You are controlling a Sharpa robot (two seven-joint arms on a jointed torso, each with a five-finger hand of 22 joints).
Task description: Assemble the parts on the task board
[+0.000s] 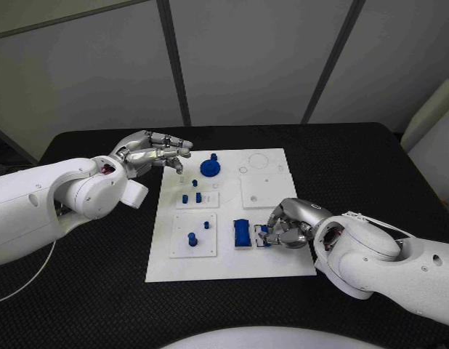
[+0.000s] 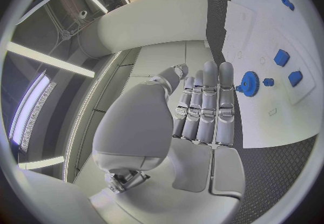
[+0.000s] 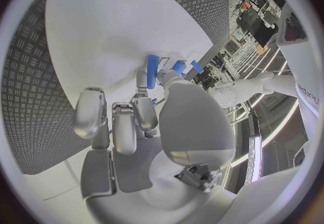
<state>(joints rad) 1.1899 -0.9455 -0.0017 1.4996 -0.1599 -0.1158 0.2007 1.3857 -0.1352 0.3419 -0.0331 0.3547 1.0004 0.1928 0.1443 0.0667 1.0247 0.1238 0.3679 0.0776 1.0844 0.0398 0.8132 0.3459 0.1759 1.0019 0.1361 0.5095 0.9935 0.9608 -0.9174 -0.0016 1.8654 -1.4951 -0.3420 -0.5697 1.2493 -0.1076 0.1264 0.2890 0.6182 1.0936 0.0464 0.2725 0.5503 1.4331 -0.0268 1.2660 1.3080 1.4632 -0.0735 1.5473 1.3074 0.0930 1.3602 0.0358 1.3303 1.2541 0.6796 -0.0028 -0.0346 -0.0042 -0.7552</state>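
The white task board lies in the middle of the black table. A blue gear stands near its far edge, also seen in the left wrist view. My left hand hovers at the board's far left corner, fingers stretched side by side toward the gear and holding nothing. My right hand is on the board's near right part with curled fingers, pinching a small blue part beside a long blue block. The right wrist view shows that block just past the fingertips.
Small blue pegs stand on a raised plate at mid-board, and another peg stands on the near left plate. A bare raised plate lies right of centre. Black table surrounds the board.
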